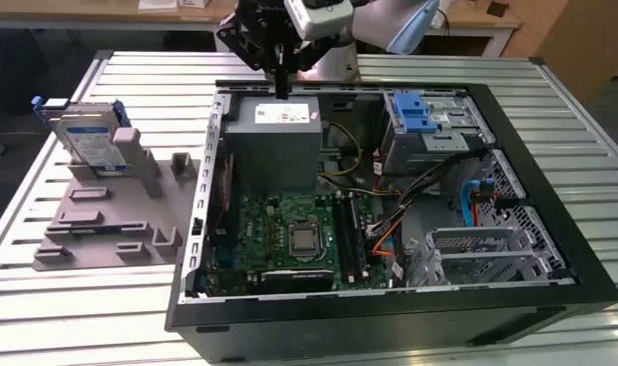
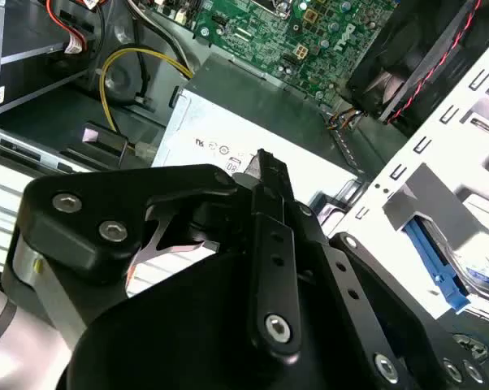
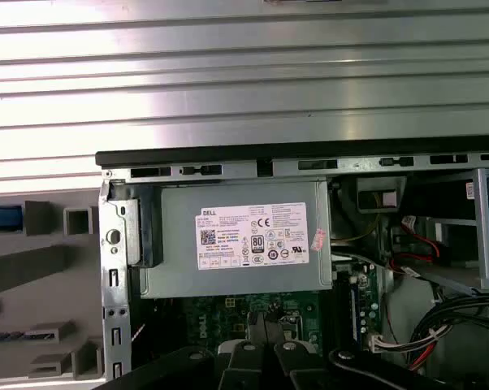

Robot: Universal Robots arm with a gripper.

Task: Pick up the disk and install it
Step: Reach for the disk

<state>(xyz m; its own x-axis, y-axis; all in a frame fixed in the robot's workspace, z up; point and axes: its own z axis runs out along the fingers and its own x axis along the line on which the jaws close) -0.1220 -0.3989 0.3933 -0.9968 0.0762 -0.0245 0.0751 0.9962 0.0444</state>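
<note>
One disk (image 1: pixel 90 141), untouched, upright in grey stand (image 1: pixel 95 229) on counter (image 1: pixel 85 320), exterior view's left of computer case (image 1: pixel 391 324). Propped so edges grabbable, I guess. Jaws together, empty, hanging over case's power box (image 1: pixel 273 149).

The grey power-supply box (image 3: pixel 236 236) is seen inside the open computer case (image 3: pixel 114 268) on the ribbed worktop (image 3: pixel 244 81), with the fingers (image 3: pixel 265 345) pressed together before the green motherboard (image 3: pixel 204 317).

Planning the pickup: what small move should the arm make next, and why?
Probably carry the gripper toward the exterior view's left, to the disk. The gripper hangs empty over the power supply with jaws shut, while the disk stands upright in the grey holder outside the case, not yet picked up.
</note>
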